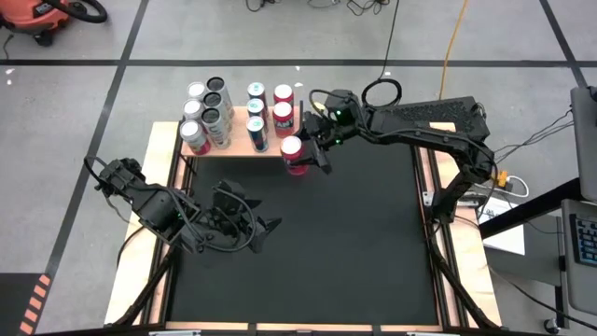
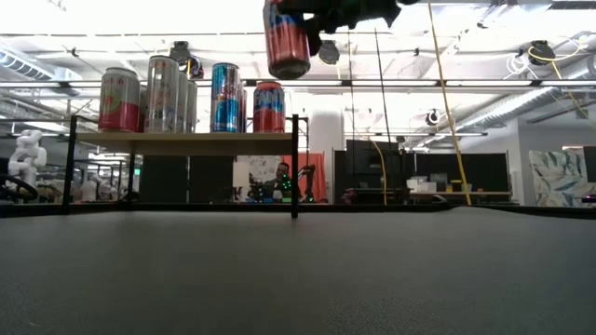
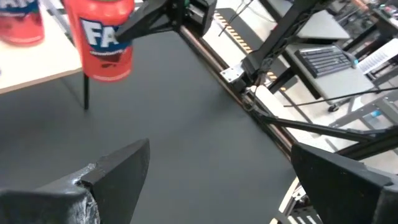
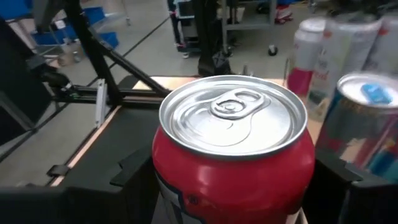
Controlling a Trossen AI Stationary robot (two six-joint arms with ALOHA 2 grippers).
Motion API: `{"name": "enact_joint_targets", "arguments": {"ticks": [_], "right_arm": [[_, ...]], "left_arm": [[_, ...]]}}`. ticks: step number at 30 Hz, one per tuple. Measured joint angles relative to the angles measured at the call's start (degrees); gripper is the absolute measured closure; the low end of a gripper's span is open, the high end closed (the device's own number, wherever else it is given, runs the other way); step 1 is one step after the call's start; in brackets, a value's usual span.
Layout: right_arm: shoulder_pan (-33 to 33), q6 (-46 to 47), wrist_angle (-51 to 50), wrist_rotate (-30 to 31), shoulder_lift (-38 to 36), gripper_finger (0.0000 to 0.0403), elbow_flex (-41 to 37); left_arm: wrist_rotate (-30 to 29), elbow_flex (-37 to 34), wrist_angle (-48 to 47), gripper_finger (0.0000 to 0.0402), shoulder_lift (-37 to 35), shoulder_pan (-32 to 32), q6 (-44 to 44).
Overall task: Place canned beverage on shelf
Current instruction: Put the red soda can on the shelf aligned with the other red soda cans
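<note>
A red beverage can hangs in the air at the near right corner of the pale wood shelf, with my right gripper shut on it. In the low view the can is above the level of the shelf board and over its right black support. Its silver top with the pull tab faces up. My left gripper stands open over the near left part of the black mat, nothing between its fingers. My right gripper pinches the can's round side wall between its two fingers, one on each side. The fingers come nearly level from the table's right side. The can stands upright and is lifted clear of both mat and shelf.
Several cans stand on the shelf: silver ones at its left, blue ones and red ones toward its right. The black mat stretches over the rest of the table, framed by wood strips.
</note>
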Motion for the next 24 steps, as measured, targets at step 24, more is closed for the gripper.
{"name": "enact_joint_targets", "arguments": {"ticks": [24], "right_arm": [[2.9, 16.66, -0.05, -7.05, -2.2, 0.0132, -1.33]], "left_arm": [[0.78, -0.02, -2.89, 0.0008, 0.0, 0.0, -2.19]]}}
